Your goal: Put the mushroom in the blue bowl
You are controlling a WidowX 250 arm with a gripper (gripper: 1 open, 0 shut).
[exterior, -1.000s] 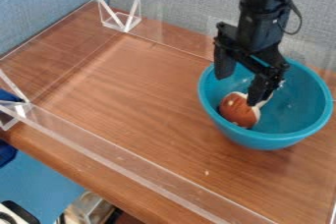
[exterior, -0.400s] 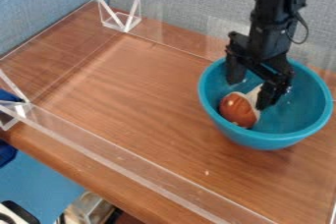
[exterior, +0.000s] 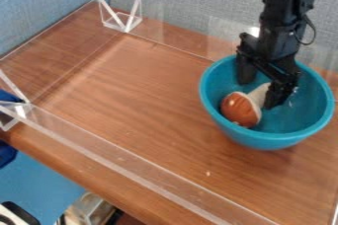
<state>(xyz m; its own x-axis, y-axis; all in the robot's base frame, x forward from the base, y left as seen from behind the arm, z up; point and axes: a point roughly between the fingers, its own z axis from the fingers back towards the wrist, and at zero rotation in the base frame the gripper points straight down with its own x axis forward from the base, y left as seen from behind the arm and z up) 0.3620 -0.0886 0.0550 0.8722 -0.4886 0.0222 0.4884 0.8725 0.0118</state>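
The mushroom (exterior: 239, 109) lies inside the blue bowl (exterior: 310, 115); placement appears complete. The gripper (exterior: 266, 76) reaches into the bowl, jaws released, holding nothing. Only withdrawal seems left.

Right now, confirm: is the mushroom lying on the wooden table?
No, the mushroom lies inside the blue bowl, beside the open gripper.

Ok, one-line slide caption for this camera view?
Mushroom lies inside the blue bowl on the wooden table; the open gripper reaches into the bowl, holding nothing.
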